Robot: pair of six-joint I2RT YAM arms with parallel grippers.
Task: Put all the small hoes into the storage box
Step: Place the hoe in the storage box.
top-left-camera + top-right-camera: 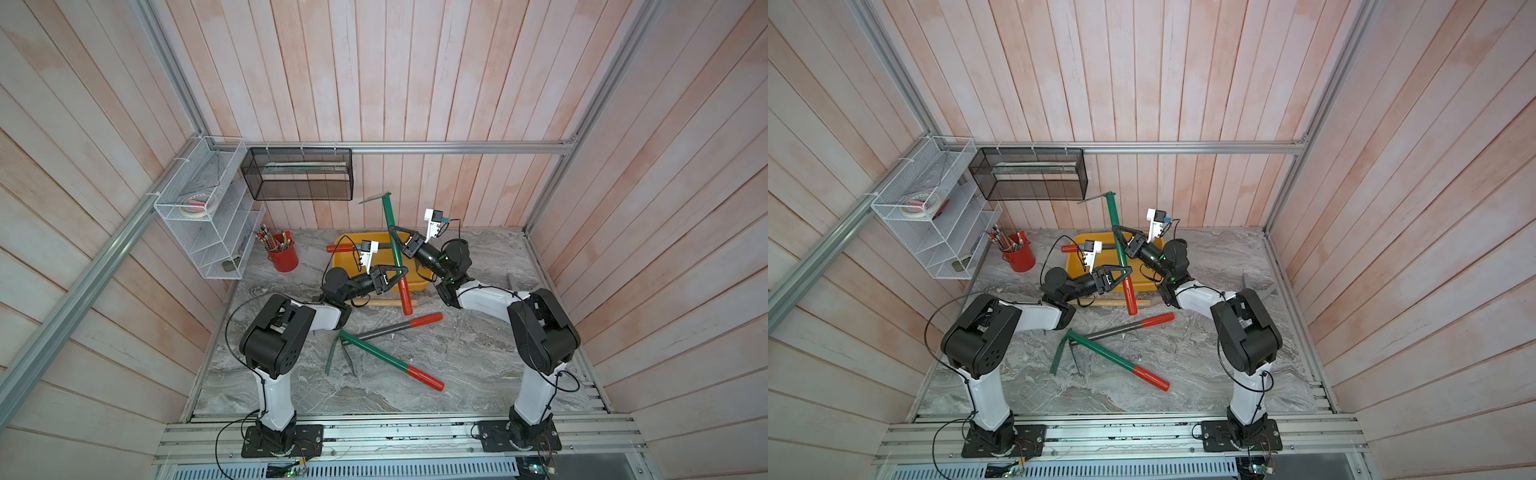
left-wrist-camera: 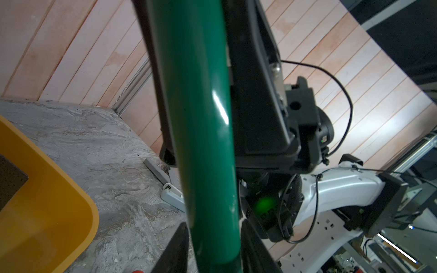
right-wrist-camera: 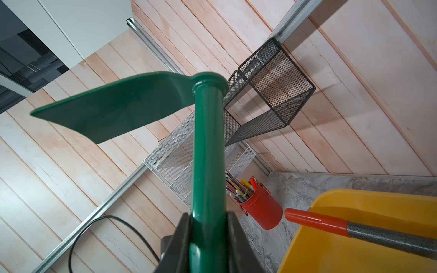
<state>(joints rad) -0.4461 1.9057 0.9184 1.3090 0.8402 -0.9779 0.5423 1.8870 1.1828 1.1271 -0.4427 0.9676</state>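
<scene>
The small hoe (image 1: 390, 216) (image 1: 1113, 216) has a green shaft, a flat green blade (image 3: 118, 106) and a red grip. It is held at a slant above the front right part of the yellow storage box (image 1: 345, 266) (image 1: 1077, 266), blade up. My right gripper (image 1: 393, 237) (image 3: 209, 219) is shut on the upper shaft. My left gripper (image 1: 401, 274) (image 2: 214, 236) is lower down, with a finger on each side of the shaft (image 2: 205, 118) just above the red grip. A grey-shafted tool with a red grip (image 3: 316, 221) lies in the box, its grip over the left rim.
On the table in front of the box lie a wooden handle (image 1: 382, 302), a grey tool with a red grip (image 1: 399, 326) and a green rake with a red grip (image 1: 386, 361). A red can of pencils (image 1: 283, 253), white wire rack (image 1: 208, 216) and black mesh basket (image 1: 299, 174) are at the back left.
</scene>
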